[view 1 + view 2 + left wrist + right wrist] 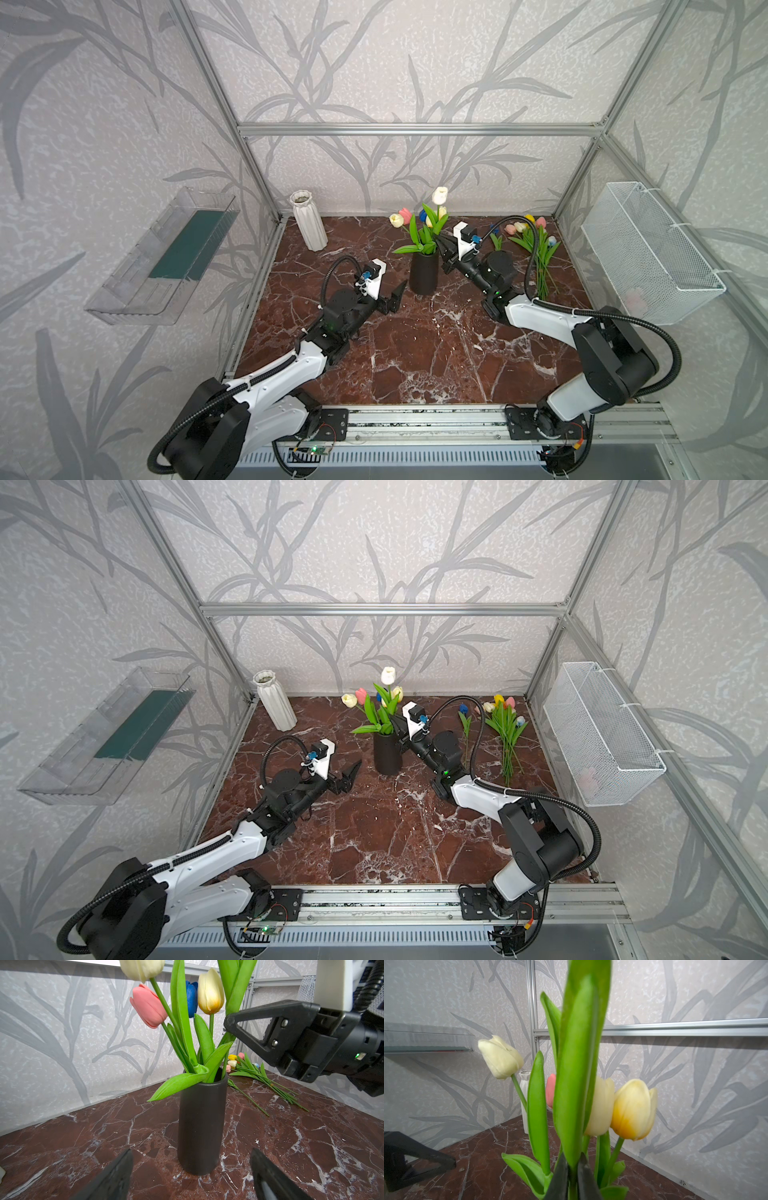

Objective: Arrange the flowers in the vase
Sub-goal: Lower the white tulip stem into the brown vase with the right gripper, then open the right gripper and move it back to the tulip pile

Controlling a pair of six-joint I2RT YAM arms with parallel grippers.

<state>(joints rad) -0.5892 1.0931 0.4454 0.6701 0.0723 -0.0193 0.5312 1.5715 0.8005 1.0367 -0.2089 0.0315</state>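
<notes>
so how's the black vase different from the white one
The black vase is a smooth cylinder; the white vase is ribbed with a wavy rim. The black vase holds tulips; the white vase shows no flowers. Both stand upright on the marble table.

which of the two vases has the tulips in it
The black cylindrical vase mid-table: green-stemmed tulips stand in it. The white ribbed vase in the far left corner holds no flowers.

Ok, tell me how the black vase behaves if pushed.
Probably top-heavy: the black vase is tall and narrow, with long tulips leaning out, so a high push may tip it. On the polished marble top a low push likely slides it.
</notes>
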